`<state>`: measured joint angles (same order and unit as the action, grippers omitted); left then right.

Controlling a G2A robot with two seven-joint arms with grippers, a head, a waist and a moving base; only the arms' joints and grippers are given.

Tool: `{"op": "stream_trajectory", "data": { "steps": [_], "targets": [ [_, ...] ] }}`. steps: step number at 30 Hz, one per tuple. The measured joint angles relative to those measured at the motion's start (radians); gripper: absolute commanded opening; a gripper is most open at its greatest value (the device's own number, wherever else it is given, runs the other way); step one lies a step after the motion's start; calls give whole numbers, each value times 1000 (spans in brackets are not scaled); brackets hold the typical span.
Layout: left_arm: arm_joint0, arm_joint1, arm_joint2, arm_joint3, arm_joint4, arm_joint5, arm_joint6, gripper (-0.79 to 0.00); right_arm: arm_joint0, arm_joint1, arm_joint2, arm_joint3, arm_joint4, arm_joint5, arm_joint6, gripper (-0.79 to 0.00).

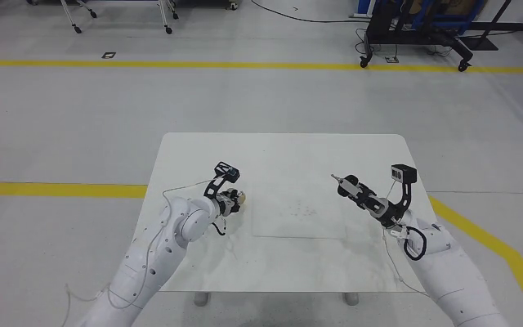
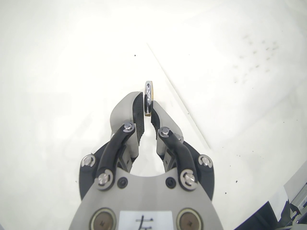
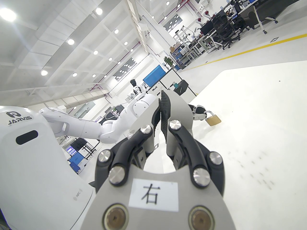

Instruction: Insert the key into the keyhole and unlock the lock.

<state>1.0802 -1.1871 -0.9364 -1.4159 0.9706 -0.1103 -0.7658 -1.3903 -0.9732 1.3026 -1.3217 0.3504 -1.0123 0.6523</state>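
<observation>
The left tool (image 2: 148, 101) is clamped on the lock (image 3: 213, 120), likely steadying it low at the desk (image 1: 327, 155) for the key; the right tool (image 3: 162, 101), well apart, pinches the key (image 1: 336, 178), tip pointing towards the lock.

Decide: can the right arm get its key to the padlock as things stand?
Probably yes. Bare table separates the right gripper, holding the key, from the padlock in the left gripper; nothing stands between.
</observation>
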Motion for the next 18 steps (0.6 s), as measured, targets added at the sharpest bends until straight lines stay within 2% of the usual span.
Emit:
{"op": "stream_trajectory", "data": {
  "steps": [5,18],
  "targets": [
    [-10,-6,8,8,3,2,0,-536,0,0,0,0,0,0,0,-785],
    [-36,-23,35,52,12,-3,14,-597,0,0,0,0,0,0,0,-785]
  ]
}}
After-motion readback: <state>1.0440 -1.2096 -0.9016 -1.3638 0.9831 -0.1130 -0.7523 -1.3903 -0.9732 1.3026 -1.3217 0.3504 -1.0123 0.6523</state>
